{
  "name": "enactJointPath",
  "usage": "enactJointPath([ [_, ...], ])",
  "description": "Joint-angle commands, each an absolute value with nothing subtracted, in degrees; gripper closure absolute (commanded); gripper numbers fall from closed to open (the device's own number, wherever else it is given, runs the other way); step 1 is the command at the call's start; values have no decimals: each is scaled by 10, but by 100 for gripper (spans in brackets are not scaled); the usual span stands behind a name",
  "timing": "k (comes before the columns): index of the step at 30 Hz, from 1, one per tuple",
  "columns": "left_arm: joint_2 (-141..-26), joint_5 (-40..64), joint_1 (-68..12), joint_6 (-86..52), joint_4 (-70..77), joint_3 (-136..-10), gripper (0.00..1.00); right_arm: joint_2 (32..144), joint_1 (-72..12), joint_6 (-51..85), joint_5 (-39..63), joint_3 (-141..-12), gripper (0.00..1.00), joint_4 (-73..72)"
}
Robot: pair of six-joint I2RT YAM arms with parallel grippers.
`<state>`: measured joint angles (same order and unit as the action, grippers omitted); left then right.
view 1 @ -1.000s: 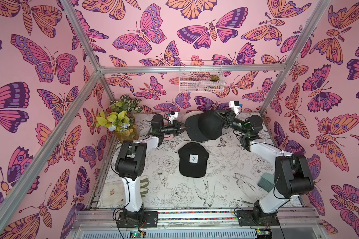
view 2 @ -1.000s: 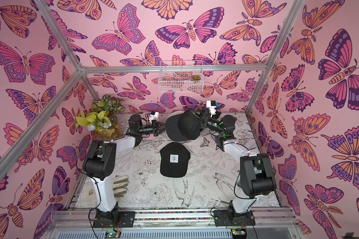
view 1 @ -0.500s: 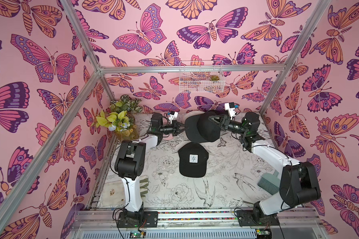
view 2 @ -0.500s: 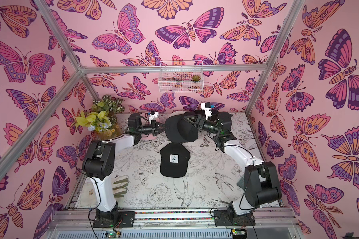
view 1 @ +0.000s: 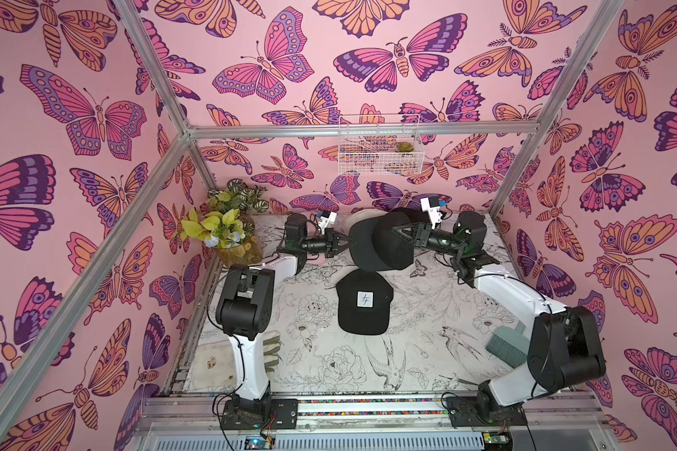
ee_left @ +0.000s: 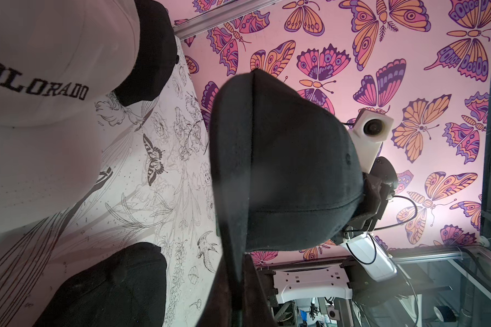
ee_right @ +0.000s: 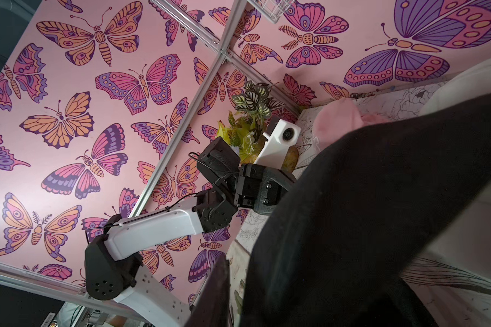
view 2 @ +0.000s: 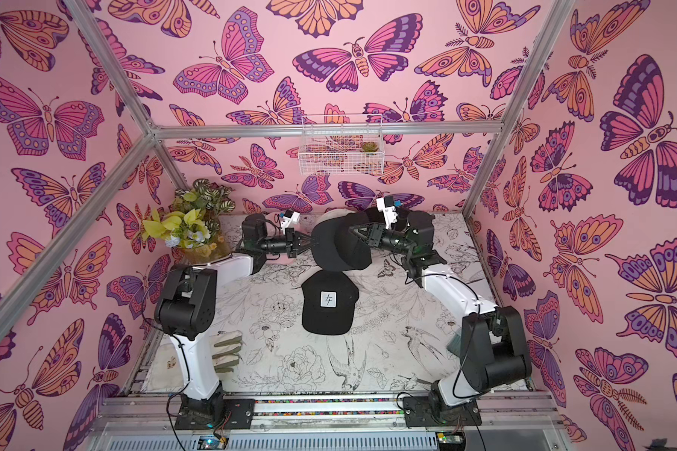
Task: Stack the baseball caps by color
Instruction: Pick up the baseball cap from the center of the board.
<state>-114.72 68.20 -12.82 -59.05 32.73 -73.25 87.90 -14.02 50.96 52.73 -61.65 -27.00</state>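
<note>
The brim of a black cap [view 1: 385,252] is clamped in the closed left gripper [view 1: 346,242], and the cap is held aloft at the table's far middle. Its crown is not yet pinched by the right gripper [view 1: 394,229], which is still closing. Stacking black caps is judged underway. Next, lowering onto the patched black cap [view 1: 364,308] is called for.

We find a raised cap [view 1: 380,250] over the back middle of the bench [view 1: 427,312], between the left end effector [view 1: 346,245] and right end effector [view 1: 394,229]; a second cap [view 1: 364,308] lies before it, a plant [view 1: 227,226] back left, a glove [view 1: 272,347] front left, a brush [view 1: 505,345] front right
</note>
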Motion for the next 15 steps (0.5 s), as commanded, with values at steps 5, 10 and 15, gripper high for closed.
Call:
enactJointPath([
  [5,-1150,621,-120,-560,271,-728,100,844,-144,509,563,-639,100,-322],
  [10,-1123,595,-120,-500,217,-715,95,825,-143,398,544,-654,100,-206],
  [15,-1046,509,-120,-392,148,-674,48,811,-142,287,536,-678,100,-99],
])
